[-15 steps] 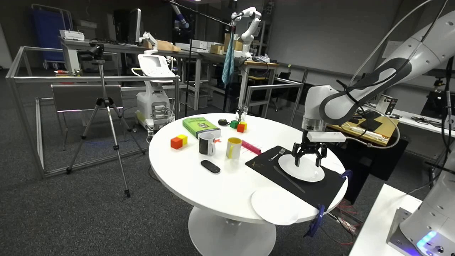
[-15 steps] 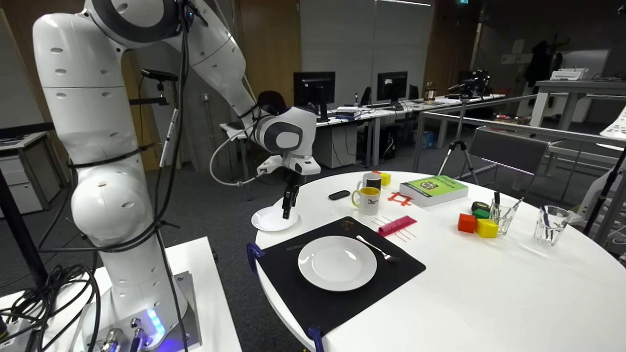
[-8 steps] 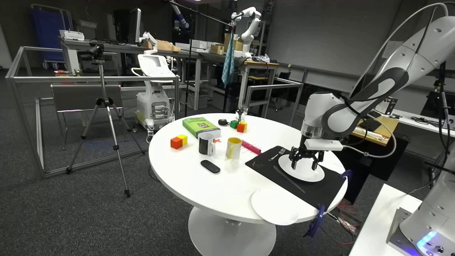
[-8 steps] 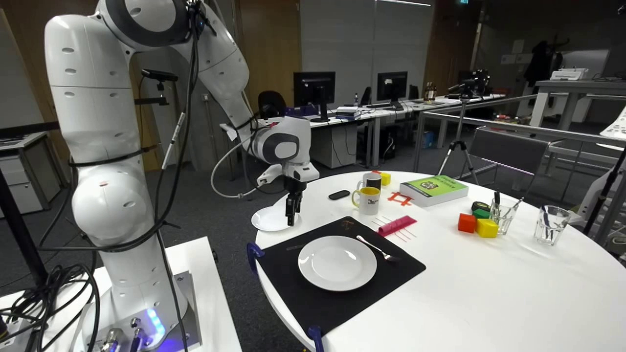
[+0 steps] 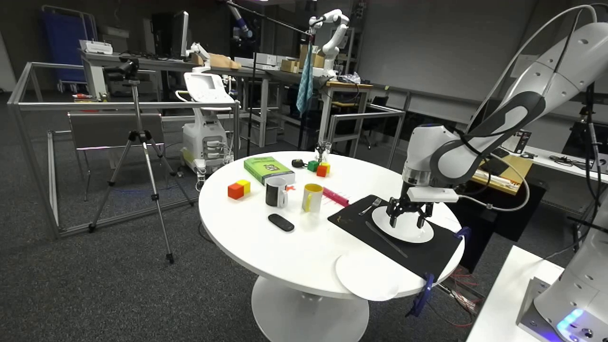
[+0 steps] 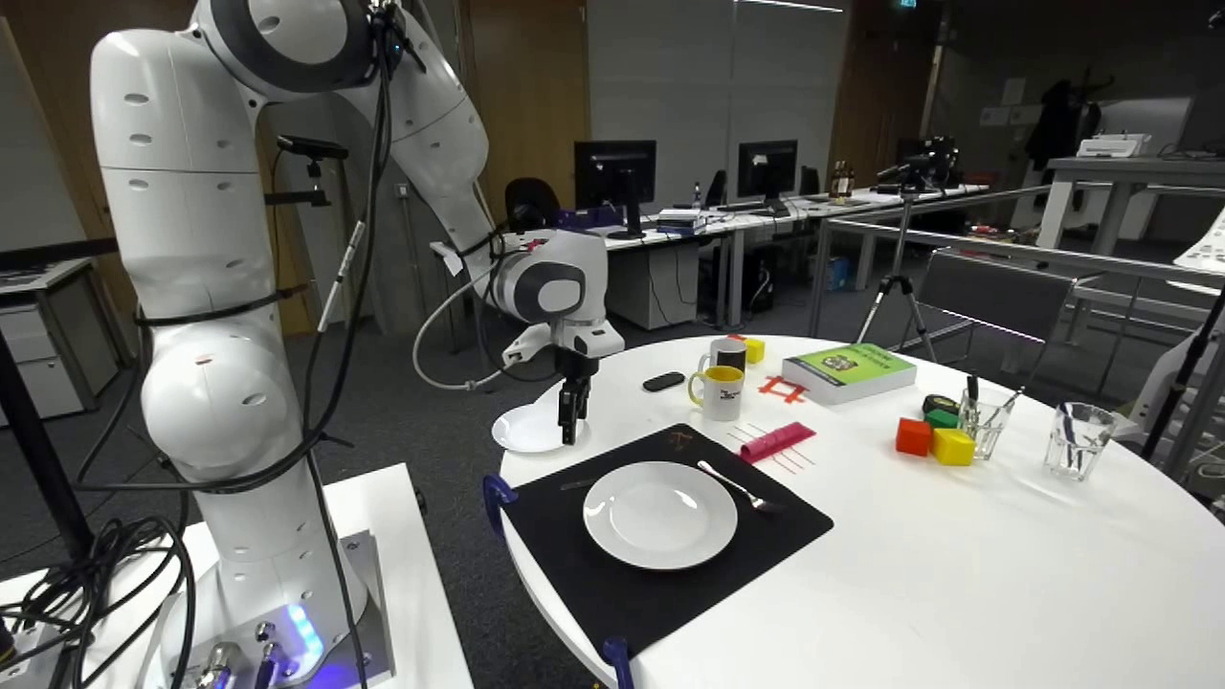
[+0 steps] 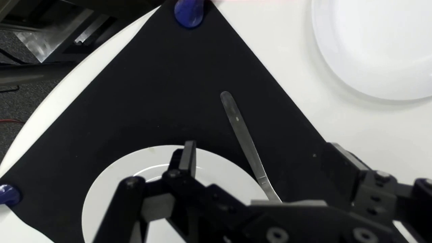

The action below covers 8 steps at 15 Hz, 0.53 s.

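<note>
My gripper (image 7: 268, 157) is open and empty, its two fingers wide apart. It hangs over the black mat (image 7: 152, 84); a silver knife (image 7: 244, 138) lies on the mat between the fingers as seen in the wrist view, its lower end hidden by the gripper. One finger shows over a white plate (image 7: 114, 179) on the mat. A further white plate (image 7: 378, 47) lies off the mat on the white table. In both exterior views the gripper (image 5: 407, 222) (image 6: 571, 426) points down, apparently above the mat. A fork (image 5: 370, 207) lies on the plate's far side from the knife.
Blue clamps (image 7: 189, 13) hold the mat at the table edge. Farther over the table are a yellow-handled mug (image 6: 720, 394), a black-and-white mug (image 5: 275, 192), a black remote (image 5: 281, 222), a pink roll (image 6: 777, 441), a green book (image 6: 847, 371), coloured cubes (image 6: 913, 436) and glasses (image 6: 1080, 440).
Over the first half second the gripper came down and became more upright, shifting slightly sideways. Since then it has barely moved. Its fingers have stayed open.
</note>
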Motion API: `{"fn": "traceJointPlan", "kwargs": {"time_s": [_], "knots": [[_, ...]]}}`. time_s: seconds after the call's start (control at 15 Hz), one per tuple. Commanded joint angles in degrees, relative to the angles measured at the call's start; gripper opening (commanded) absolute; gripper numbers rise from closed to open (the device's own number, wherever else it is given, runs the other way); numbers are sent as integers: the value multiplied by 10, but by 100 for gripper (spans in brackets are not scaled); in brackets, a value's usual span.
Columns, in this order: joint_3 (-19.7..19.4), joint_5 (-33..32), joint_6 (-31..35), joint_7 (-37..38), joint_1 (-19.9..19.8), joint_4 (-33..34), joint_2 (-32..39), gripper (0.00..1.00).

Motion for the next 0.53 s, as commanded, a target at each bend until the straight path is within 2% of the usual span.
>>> {"fn": "traceJointPlan", "kwargs": {"time_s": [0.0, 0.27, 0.47], "knots": [[-16, -44, 19, 35, 19, -1, 21, 100], [-27, -72, 36, 61, 34, 1, 56, 100], [-48, -104, 74, 90, 54, -2, 77, 100]]}}
